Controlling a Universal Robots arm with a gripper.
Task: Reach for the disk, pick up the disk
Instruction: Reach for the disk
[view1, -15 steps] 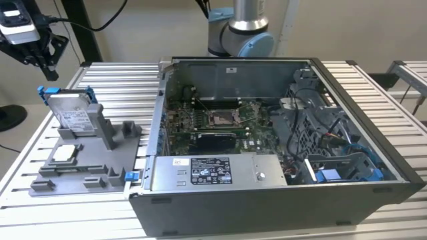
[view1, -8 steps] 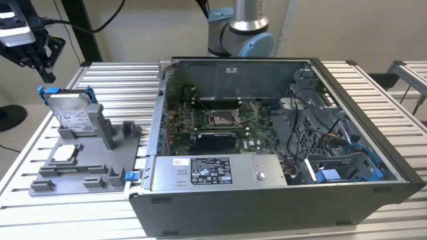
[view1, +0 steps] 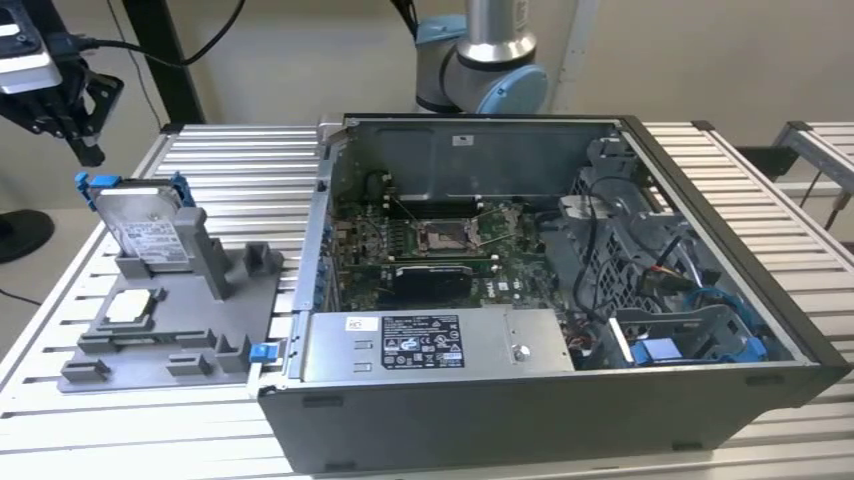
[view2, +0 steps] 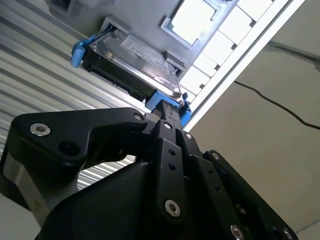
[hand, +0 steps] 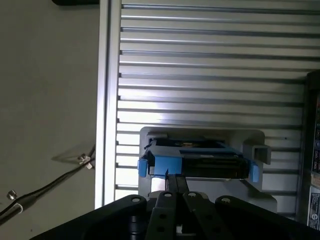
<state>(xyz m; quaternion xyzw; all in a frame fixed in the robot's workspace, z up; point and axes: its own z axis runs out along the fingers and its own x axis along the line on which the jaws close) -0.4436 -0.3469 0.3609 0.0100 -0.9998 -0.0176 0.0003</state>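
The disk (view1: 144, 226) is a silver-grey drive with a white label and blue side rails. It stands on edge in a slot of the grey holder (view1: 200, 335) at the exterior view's left. My black gripper (view1: 88, 150) hangs above and a little to the left of the disk, not touching it. In both wrist views the fingers lie together with nothing between them. In the second wrist view the gripper (view2: 167, 109) points at a blue rail end of the disk (view2: 135, 60). In the first wrist view the gripper (hand: 175, 181) sits just short of the disk's (hand: 200, 161) upper edge.
A small white-topped chip (view1: 130, 306) lies on the holder in front of the disk. An open computer case (view1: 534, 425) takes up the middle and right of the slatted metal table (view1: 227, 150). The arm's base (view1: 481, 70) stands behind the case.
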